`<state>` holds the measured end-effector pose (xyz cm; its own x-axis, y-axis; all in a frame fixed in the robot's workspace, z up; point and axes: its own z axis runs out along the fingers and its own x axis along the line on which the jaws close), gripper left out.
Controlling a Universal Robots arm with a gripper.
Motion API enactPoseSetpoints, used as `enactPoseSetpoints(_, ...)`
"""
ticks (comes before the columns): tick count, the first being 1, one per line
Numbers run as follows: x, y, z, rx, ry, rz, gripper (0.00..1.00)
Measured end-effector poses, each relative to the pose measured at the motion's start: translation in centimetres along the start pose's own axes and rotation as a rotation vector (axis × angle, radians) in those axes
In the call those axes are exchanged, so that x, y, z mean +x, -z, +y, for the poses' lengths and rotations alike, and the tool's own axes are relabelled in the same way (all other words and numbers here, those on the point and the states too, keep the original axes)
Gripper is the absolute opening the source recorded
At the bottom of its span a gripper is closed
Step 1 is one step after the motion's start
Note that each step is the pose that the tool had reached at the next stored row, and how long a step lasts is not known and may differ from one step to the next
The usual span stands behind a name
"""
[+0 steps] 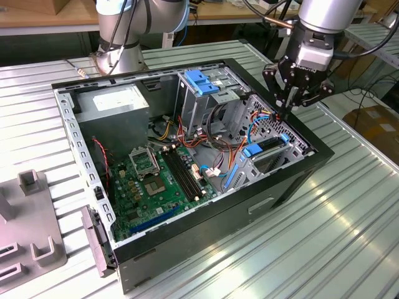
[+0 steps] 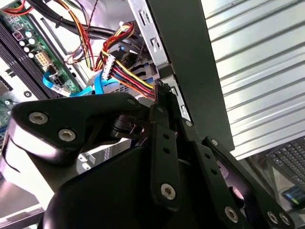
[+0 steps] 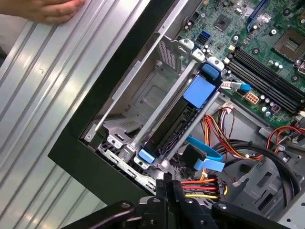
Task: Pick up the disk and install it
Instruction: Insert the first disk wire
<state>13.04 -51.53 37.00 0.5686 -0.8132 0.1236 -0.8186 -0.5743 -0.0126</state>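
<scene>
The disk (image 1: 269,144) sits on edge in the drive bay at the case corner nearest the exterior view's right, with blue rails and a blue tab (image 3: 198,90) on it. In the first wrist view its dark edge (image 3: 169,129) lies between the bay's metal rails. My gripper (image 1: 287,111) hangs just above that corner, over the red, yellow and black power wires (image 2: 128,78). Its black fingers (image 2: 162,102) are pressed together with those wires between them. In the first wrist view my gripper (image 3: 169,183) is apart from the disk.
The open black computer case (image 1: 206,218) lies on a ribbed metal table. Inside are the green motherboard (image 1: 156,180), a grey power-supply box (image 1: 118,103) and a drive cage with a blue handle (image 1: 202,81). A person's hand (image 3: 52,9) rests on the table. A grey fixture (image 1: 31,218) stands at the exterior view's left.
</scene>
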Motion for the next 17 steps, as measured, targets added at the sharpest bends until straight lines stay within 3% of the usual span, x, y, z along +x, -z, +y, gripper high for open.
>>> enactPoseSetpoints(9, 0.0, 0.0, 0.0, -0.0161, -0.111, 0.0044, 0.16)
enactPoseSetpoints(17, 0.0, 0.0, 0.0, -0.0367, -0.27, 0.0061, 0.16)
